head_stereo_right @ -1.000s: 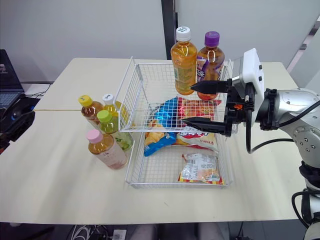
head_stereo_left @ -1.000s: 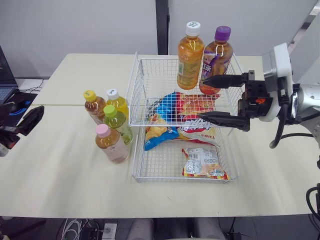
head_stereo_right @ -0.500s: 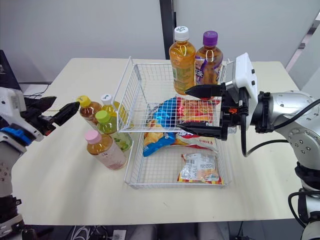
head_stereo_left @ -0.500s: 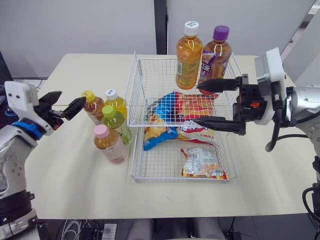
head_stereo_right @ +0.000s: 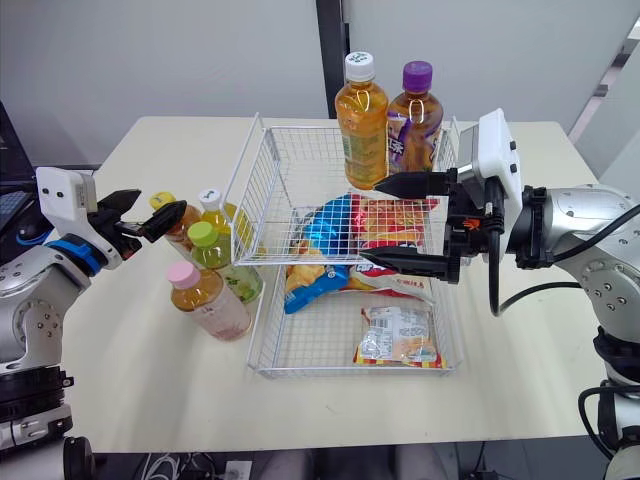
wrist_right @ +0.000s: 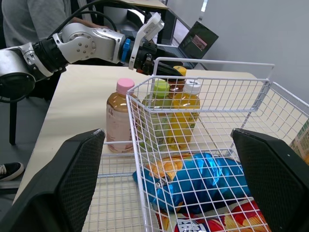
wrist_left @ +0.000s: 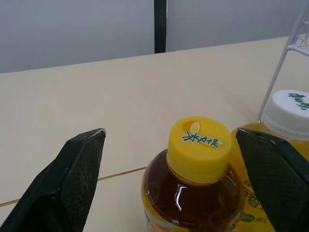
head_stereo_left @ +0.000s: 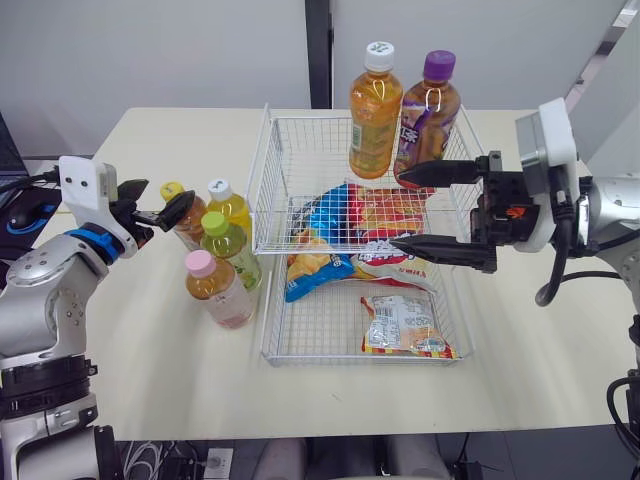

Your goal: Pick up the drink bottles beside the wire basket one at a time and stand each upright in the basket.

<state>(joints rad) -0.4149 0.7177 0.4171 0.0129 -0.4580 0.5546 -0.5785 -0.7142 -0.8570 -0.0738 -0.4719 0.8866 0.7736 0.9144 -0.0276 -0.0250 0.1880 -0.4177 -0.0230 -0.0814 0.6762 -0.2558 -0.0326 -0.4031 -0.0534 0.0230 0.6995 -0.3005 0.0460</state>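
The yellow-capped bottle (wrist_left: 193, 186) stands upright on the table (head_stereo_left: 150, 360), long axis vertical and cap up, at the far left of a cluster of four bottles just left of the wire basket (head_stereo_left: 365, 359). Just right of it stands a white-capped bottle (head_stereo_left: 228, 205). A green-capped bottle (head_stereo_left: 232, 248) and a pink-capped bottle (head_stereo_left: 218, 290) stand nearer, all upright. The left gripper (head_stereo_left: 165, 193) is spread wide with one finger on either side of the yellow cap, not touching it. Half a second ago it was still left of the bottle, and a second ago it was out at the table's left edge. Two more bottles, orange (head_stereo_left: 373, 125) and purple-capped (head_stereo_left: 428, 120), stand upright at the basket's far end, behind snack bags (head_stereo_left: 360, 225). The right gripper (head_stereo_left: 397, 211) stays over the basket, fingers apart and empty, barely moved.
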